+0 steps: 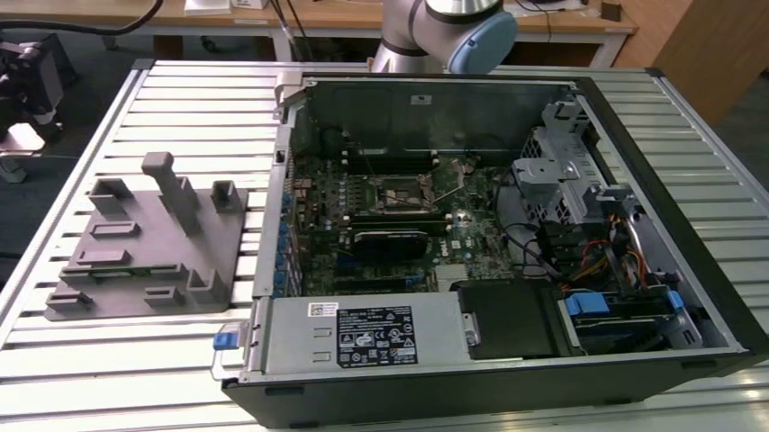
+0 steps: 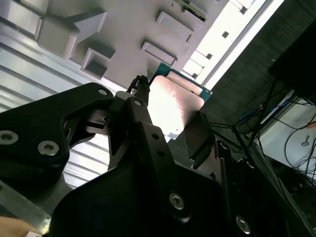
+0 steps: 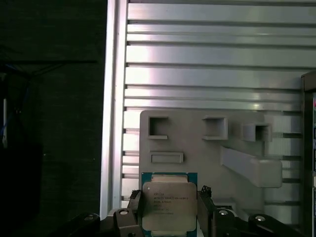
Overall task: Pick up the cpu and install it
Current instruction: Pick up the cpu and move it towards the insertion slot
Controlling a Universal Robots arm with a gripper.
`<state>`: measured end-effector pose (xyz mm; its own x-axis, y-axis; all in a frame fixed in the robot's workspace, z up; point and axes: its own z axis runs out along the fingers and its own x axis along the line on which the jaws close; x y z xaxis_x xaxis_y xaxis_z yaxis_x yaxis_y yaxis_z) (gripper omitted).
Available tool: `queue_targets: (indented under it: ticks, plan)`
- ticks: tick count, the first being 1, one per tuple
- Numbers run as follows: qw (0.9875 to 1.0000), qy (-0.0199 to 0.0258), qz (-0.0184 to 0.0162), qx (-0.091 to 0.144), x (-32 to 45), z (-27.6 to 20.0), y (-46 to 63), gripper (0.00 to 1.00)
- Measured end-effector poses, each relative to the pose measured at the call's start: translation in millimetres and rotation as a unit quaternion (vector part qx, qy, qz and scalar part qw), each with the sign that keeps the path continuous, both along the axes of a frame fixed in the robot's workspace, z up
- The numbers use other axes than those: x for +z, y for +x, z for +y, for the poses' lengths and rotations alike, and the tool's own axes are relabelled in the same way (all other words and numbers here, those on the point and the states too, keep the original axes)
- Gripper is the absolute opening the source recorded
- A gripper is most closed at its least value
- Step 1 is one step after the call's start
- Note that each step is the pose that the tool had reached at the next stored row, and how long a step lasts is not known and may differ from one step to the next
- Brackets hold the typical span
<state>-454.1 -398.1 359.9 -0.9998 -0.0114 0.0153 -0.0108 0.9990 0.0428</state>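
Tool [image 3: 169,197] is clamped on the cpu [image 3: 169,210], one finger [image 3: 134,210] on each of two opposite edges, metal top facing the camera in the first wrist view. The second wrist view shows the same grip with the cpu [image 2: 175,101] between the black fingers [image 2: 143,116].

The cpu sits over the near edge of the grey holder block [image 3: 207,148]; it's clear of the block, not touching it.

Around the block:
- Raised posts and pockets on its top face, and a slanted post [image 3: 249,165] near the cpu.
- The worktop [image 3: 197,64] edge runs just beside the block, with dark floor past it.
- Bare slats beyond the block's far side, open room there.
- In the exterior view, the open computer case [image 1: 673,225] stands just beside the holder block [image 1: 144,243], on the exterior view's right, with its wall between the block and the socket [image 1: 402,192].

Count: 1 cpu, 1 holder block, 1 case, 1 socket, 2 fingers.
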Motion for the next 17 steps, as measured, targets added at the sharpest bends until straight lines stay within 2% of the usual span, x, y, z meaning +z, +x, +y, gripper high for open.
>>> queue_targets:
  ticks: [4,17]
  plan:
    - [1.0000,0.0000,-0.0001,0.000,9.2,0.5,0.0,0.53]
    - [1.0000,0.0000,0.0000,0.000,50.7,3.9,0.0,0.53]
